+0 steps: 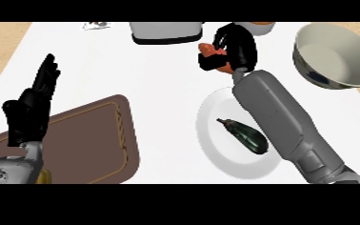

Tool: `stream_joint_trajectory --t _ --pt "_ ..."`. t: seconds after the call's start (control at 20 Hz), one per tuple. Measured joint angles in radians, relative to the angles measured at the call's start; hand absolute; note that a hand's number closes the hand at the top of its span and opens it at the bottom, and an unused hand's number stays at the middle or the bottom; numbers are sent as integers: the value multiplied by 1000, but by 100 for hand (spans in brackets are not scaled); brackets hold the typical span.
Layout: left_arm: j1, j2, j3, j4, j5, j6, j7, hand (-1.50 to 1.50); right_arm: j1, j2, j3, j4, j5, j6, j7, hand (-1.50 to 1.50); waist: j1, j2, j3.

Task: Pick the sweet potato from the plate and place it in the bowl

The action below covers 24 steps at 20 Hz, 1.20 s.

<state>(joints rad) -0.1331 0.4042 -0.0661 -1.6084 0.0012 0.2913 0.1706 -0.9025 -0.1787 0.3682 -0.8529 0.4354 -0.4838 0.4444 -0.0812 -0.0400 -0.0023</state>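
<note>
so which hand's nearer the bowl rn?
Right. The right hand, fingers curled round the sweet potato, is just left of the bowl in the head view. The left hand is held open at the near left, above the cutting board.

- Flat white counter top (pixel 155 90), tan edge strip at far left.
- Brown rectangular cutting board w/ rounded corners (pixel 98 138), near-left, lying flat.
- White round plate (pixel 218 148), centre-right, just right of board, apart from it.
- Grey round bowl w/ pale inside (pixel 330 57), far right, partly cut off by the view's edge.
- White box-shaped appliance w/ black base (pixel 166 32) at far edge, centre.
- Small dark item (pixel 96 25), far left; type unclear.
</note>
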Motion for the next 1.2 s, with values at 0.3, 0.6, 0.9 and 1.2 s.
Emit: stream_joint_trajectory --t 0.3,0.6,0.9,1.2 --pt "-16 -23 -13 2 -17 2 -7 0 125 -172 -48 -286 27 -1 159 150 19 17 1" --pt "-52 -36 -14 -2 -31 -14 0 0 261 -329 -192 -416 -13 -1 115 150 55 32 2" --pt "-63 -49 -11 8 -36 -38 -5 0 324 -417 -351 -305 -76 -18 -88 150 78 40 3" --pt "-79 -72 -26 -6 -58 -39 11 0 319 -491 -424 -62 -30 -58 -266 150 96 46 4"
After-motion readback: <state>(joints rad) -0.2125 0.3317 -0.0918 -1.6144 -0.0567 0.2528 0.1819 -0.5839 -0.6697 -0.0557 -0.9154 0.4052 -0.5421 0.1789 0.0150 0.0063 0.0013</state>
